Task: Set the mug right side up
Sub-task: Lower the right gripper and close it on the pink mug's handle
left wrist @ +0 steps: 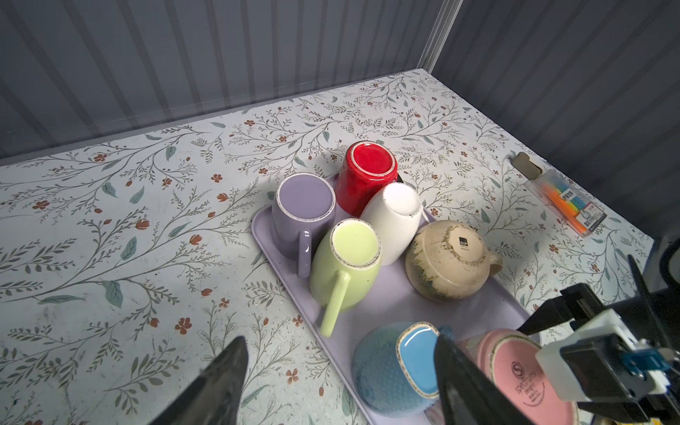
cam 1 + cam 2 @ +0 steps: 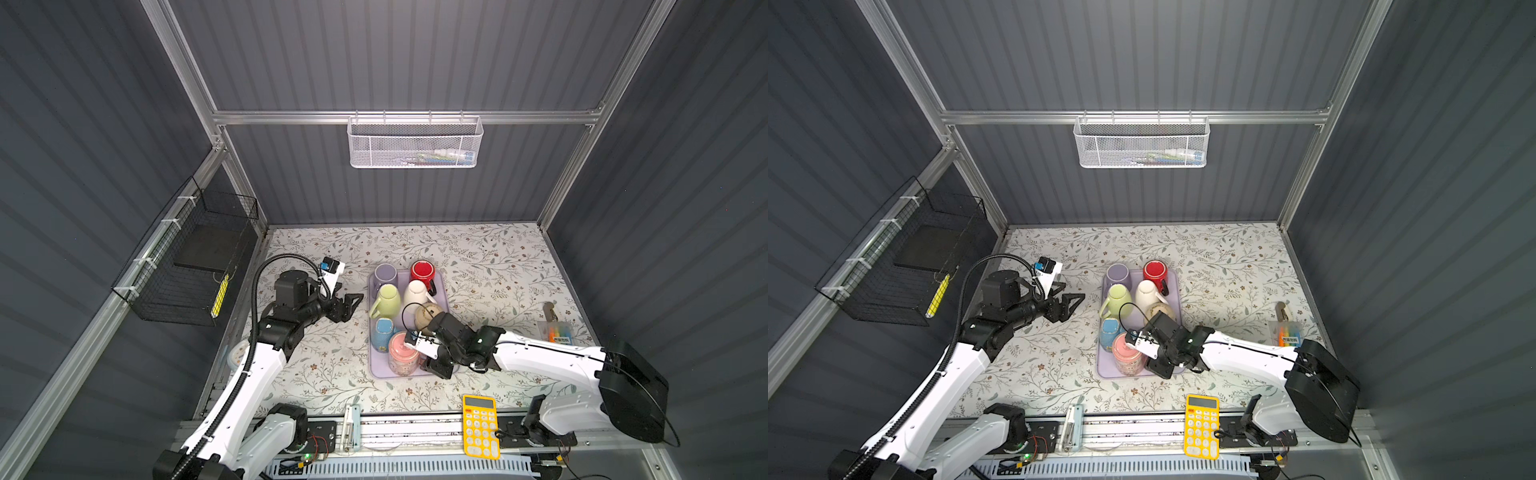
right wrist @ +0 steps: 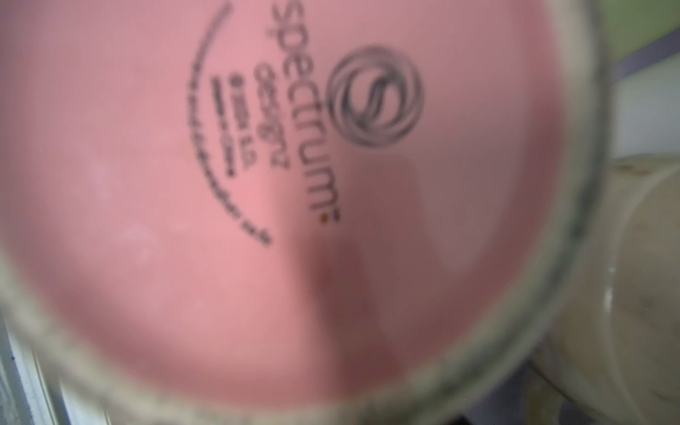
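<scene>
Progress looked like basically zero. The pink mug (image 2: pixel 402 353) sat base-up at the near end of the lavender tray (image 1: pixel 390 305), just beside the blue mug (image 2: pixel 382 332), and the other mugs on the tray showed their bases too. The right tool (image 2: pixel 428 347) was right up against the pink mug, which made that one the likely target. The right wrist view was filled with the maker's stamp on its base. The right tool's fingers were hidden though, still part open and not yet clamped on it. The left tool (image 2: pixel 351 306) hung over the floral surface (image 2: pixel 498 270) left of the tray, fingers apart, holding nothing. Everything was left to do: a firm grip, a lift, the flip, and setting it down on its base.
</scene>
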You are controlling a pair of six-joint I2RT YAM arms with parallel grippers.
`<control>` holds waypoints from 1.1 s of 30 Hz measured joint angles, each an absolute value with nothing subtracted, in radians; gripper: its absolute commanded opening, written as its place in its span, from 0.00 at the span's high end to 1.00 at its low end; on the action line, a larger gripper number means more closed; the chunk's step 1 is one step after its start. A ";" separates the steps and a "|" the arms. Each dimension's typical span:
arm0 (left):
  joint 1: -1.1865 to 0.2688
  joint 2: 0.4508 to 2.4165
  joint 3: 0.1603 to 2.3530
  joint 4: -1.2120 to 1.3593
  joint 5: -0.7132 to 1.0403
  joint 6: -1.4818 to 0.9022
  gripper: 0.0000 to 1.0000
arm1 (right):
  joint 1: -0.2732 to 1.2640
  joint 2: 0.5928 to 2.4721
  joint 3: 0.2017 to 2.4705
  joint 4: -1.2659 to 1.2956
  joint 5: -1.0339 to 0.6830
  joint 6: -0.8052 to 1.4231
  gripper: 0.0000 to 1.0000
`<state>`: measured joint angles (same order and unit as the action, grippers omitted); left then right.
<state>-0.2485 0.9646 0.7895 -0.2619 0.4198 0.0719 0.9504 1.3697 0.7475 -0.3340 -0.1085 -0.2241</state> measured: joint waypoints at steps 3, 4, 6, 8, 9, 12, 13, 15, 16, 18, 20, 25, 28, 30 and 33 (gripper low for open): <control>-0.249 0.965 0.789 -0.262 0.420 0.072 0.21 | 0.952 1.370 0.770 -0.343 -0.099 -0.206 0.56; -0.249 0.965 0.789 -0.262 0.420 0.072 0.21 | 0.952 1.370 0.776 -0.347 -0.097 -0.199 0.57; -0.249 0.965 0.789 -0.262 0.420 0.072 0.21 | 0.952 1.370 0.794 -0.364 -0.093 -0.178 0.60; -0.249 0.965 0.789 -0.262 0.420 0.072 0.21 | 0.952 1.369 0.803 -0.375 -0.091 -0.154 0.62; -0.249 0.965 0.789 -0.262 0.420 0.072 0.21 | 0.953 1.369 0.804 -0.378 -0.089 -0.136 0.64; -0.250 0.965 0.789 -0.262 0.420 0.072 0.21 | 0.960 1.364 0.804 -0.390 -0.083 -0.089 0.65; -0.250 0.965 0.789 -0.262 0.420 0.072 0.21 | 0.964 1.361 0.804 -0.392 -0.080 -0.075 0.66; -0.250 0.967 0.789 -0.261 0.420 0.072 0.21 | 0.969 1.349 0.804 -0.394 -0.078 -0.041 0.67; -0.250 0.969 0.789 -0.262 0.420 0.072 0.22 | 0.971 1.345 0.804 -0.394 -0.077 -0.026 0.67; -0.250 0.973 0.789 -0.262 0.420 0.072 0.22 | 0.979 1.340 0.803 -0.394 -0.072 0.001 0.69; -0.250 0.974 0.789 -0.262 0.420 0.072 0.22 | 0.991 1.339 0.798 -0.389 -0.063 0.025 0.71; -0.250 0.974 0.789 -0.262 0.420 0.072 0.22 | 1.014 1.334 0.780 -0.381 -0.051 0.086 0.76; -0.250 0.975 0.789 -0.262 0.420 0.072 0.22 | 1.019 1.317 0.760 -0.366 -0.040 0.131 0.79; -0.250 0.975 0.789 -0.262 0.420 0.072 0.22 | 1.020 1.294 0.743 -0.366 -0.022 0.160 0.79; -0.250 0.975 0.789 -0.262 0.420 0.072 0.22 | 1.020 1.253 0.711 -0.371 0.009 0.205 0.75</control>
<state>-0.2504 0.9752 0.7895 -0.2615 0.4202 0.0719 1.0199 1.2526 0.7113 -0.3710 0.0086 0.2054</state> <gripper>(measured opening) 0.783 0.222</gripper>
